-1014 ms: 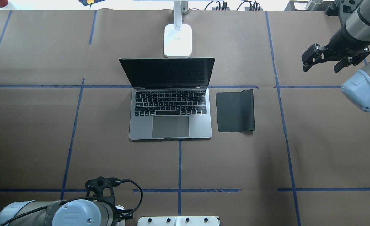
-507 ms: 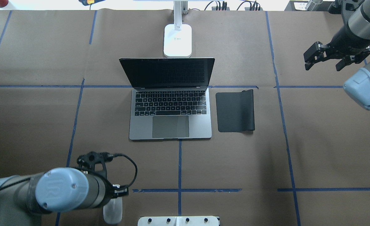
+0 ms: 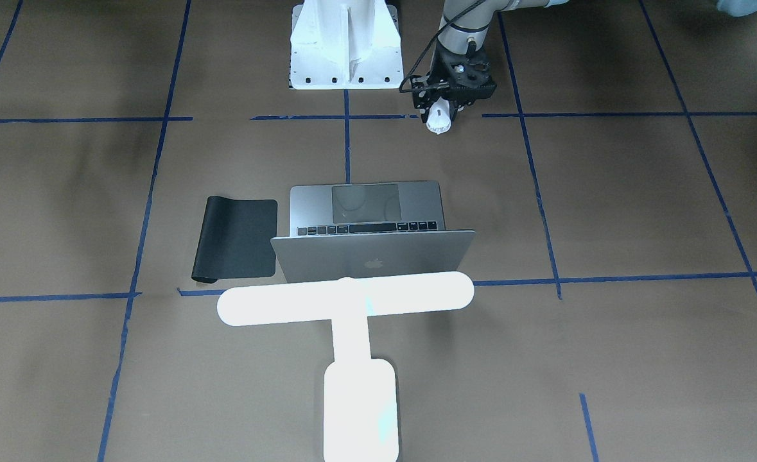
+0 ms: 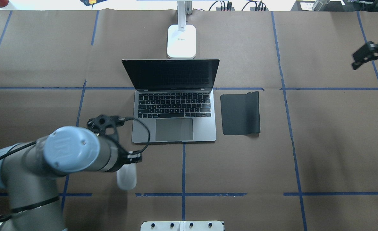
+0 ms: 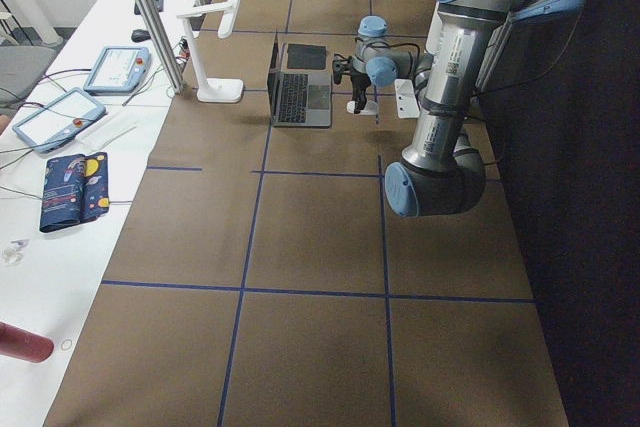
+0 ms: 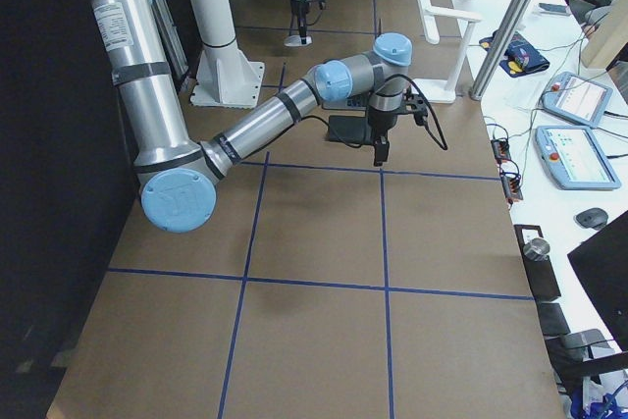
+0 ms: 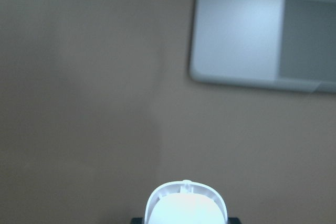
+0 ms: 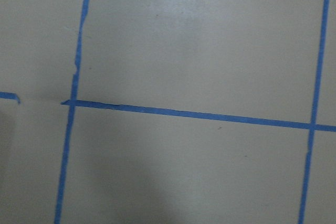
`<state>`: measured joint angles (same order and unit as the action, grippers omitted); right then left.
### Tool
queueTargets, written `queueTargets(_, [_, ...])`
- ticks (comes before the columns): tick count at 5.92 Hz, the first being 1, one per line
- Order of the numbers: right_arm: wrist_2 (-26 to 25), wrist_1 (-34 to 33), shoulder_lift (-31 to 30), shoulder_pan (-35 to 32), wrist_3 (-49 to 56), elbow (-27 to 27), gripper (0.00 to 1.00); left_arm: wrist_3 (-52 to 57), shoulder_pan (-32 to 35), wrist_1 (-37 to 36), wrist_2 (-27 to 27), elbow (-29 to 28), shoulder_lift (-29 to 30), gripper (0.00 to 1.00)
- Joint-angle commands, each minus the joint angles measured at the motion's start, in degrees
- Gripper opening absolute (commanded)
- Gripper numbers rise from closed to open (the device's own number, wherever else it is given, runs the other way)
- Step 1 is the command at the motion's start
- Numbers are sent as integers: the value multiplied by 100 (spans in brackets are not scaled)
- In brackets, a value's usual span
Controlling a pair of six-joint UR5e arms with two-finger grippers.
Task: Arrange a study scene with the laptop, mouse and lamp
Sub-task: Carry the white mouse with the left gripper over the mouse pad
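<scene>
The step in hand is bringing in the mouse. Nearest the robot, the left gripper (image 3: pixel 445 106) hangs above the table with its jaws closed on the mouse (image 4: pixel 126 180), which is clear of the paper, off the near left corner of the laptop (image 4: pixel 174 106). The wrist view shows the white shell pinched at its lower edge and that laptop corner ahead.

The laptop sits open in the middle, screen dark. Just to its right lies the black mouse pad (image 4: pixel 240 112), one edge curled up, which I take to be the goal. The next move calls for carrying the mouse across in front of the laptop, high enough to clear it, then setting it flat on the pad.

Behind the screen stands the lamp (image 4: pixel 181 40), seemingly placed.

Farthest right, the right gripper (image 4: pixel 371 61) hovers, jaws wide, holding nothing.

No box, tray or bin shows.
</scene>
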<state>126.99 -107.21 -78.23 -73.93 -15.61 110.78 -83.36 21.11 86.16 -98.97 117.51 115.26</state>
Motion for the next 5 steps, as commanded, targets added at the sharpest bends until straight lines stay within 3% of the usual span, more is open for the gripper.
queueTargets(1, [18, 16, -541, -734, 1266, -56, 100, 30, 121, -162, 18, -1249, 1378, 1])
queueTargets(3, [368, 33, -1051, -1228, 1936, -56, 100, 30, 130, 433, 44, -2456, 2340, 1])
queueTargets(5, [405, 42, -1220, -1335, 2045, -56, 100, 179, 226, 959, 62, -3895, 3445, 1])
